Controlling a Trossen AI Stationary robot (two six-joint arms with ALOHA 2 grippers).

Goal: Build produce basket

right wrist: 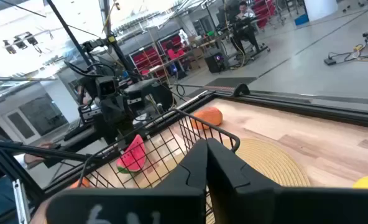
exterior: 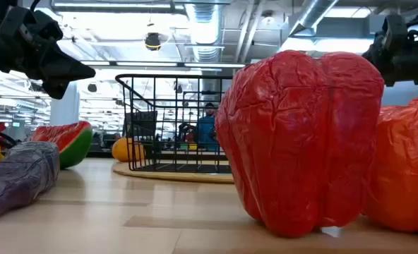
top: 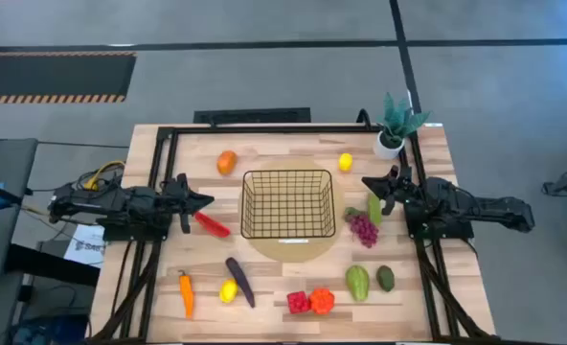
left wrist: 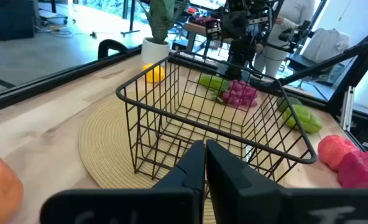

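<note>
1. Black wire makes up the square grid basket (top: 288, 203), flared at the sides, sitting empty on a round tan woven mat (top: 307, 251) mid-table.
2. The left gripper (top: 205, 200) hovers just left of the basket, fingers (left wrist: 190, 168) clenched together on nothing, above the red watermelon slice (top: 212, 225).
3. The right gripper (top: 368, 182) hangs at the basket's right edge, fingers pressed together and empty.
4. Purple grapes (top: 363, 229) and a green leafy piece (top: 374, 208) lie right of the basket.
5. On the far side: an orange (top: 227, 162) and a yellow lemon (top: 345, 162).
6. On the near side: carrot (top: 186, 292), second lemon (top: 228, 291), purple eggplant (top: 239, 281), red pepper (top: 298, 303), orange pepper (top: 322, 301), and a light green ribbed vegetable and a dark green avocado.
</note>
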